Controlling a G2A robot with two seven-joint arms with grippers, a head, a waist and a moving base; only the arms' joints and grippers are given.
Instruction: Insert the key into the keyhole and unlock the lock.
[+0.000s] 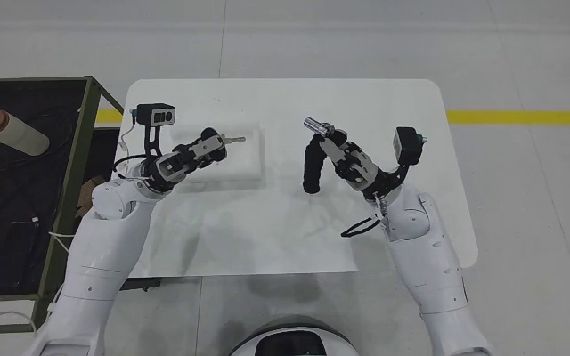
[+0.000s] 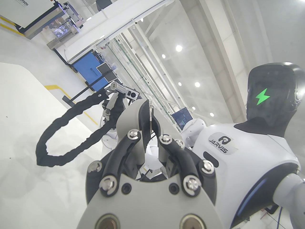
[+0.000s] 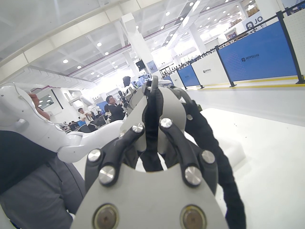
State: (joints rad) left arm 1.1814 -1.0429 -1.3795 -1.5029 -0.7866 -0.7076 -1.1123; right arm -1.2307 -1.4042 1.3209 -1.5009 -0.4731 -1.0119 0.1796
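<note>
Closed tight, the left end effector (image 2: 149,116) pinches the key (image 1: 235,140) above a white pad (image 1: 240,169) on the white table (image 1: 294,240). Opposite, the right end effector (image 3: 153,103) is clamped on the black cable lock (image 1: 312,171), whose metal cylinder (image 1: 314,125) is apart from the key. Pale floor carries a yellow line (image 1: 508,117); blue barriers (image 3: 257,58) stand beyond.

Only the head of the key (image 1: 234,140) is buried between the pads of the left tool (image 1: 216,142); its blade pokes out toward three o'clock. From above, the keyhole in the lock head (image 1: 314,125) is too small to make out. The right tool (image 1: 337,144) covers part of the black cable (image 1: 311,171), and in the right wrist view its loop runs off the frame. The left tool hides part of the foam block (image 1: 245,165).
</note>
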